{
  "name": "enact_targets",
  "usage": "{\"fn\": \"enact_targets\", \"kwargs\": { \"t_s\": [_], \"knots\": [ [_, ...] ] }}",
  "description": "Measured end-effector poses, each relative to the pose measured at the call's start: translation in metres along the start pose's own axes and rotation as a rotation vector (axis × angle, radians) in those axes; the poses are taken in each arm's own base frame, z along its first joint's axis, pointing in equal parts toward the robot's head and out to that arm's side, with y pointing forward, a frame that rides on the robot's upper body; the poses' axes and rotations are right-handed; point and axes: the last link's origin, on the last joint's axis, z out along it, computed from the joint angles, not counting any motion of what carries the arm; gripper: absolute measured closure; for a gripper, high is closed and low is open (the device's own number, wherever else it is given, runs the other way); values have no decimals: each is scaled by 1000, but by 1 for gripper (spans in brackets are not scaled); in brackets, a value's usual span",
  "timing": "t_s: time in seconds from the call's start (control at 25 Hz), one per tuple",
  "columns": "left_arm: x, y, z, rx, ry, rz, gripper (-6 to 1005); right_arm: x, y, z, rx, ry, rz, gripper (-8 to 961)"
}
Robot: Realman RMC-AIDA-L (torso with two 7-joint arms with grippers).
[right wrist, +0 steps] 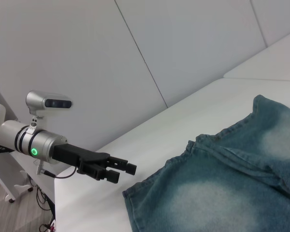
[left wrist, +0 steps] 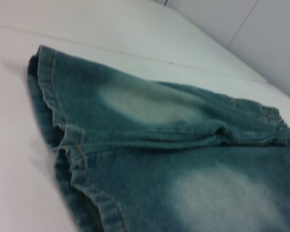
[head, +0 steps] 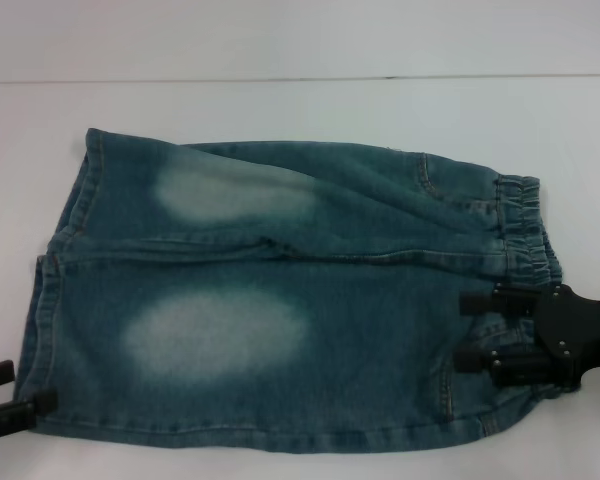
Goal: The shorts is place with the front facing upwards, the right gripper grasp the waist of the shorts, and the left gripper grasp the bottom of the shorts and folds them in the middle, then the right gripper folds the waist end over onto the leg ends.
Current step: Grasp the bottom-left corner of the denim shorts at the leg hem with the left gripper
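We see the shorts (head: 280, 300) spread flat across most of the counter (head: 280, 105), leaving a bare strip along the far side and narrower margins at both ends. The right hand (head: 464, 330) sits over the waist corner, its 2 fingers apart. The left hand (head: 25, 388) waits just off the leg hems, fingers spread. Between the 2 hands, only denim lies.

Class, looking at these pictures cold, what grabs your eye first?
The teal shorts spread flat across the white table, with two pale oval patches. The right claw, open, sits over the waist end, while the left claw waits just off the leg hems.
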Motion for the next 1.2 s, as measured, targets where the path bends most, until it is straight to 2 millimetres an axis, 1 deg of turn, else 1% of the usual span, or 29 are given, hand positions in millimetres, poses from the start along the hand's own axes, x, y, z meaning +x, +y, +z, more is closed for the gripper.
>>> {"fn": "enact_targets", "kwargs": {
  "t_s": [0.48,1.08,1.2],
  "knots": [
    [-5,-4,1,27,-49,-1,69,-1,0,1,-2,-1,-4,40],
    [-6,1,5,-13,-73,12,69,0,-1,1,10,-1,-4,40],
    [-5,-2,4,5,-88,19,69,0,-1,1,12,-1,-4,40]
  ]
}}
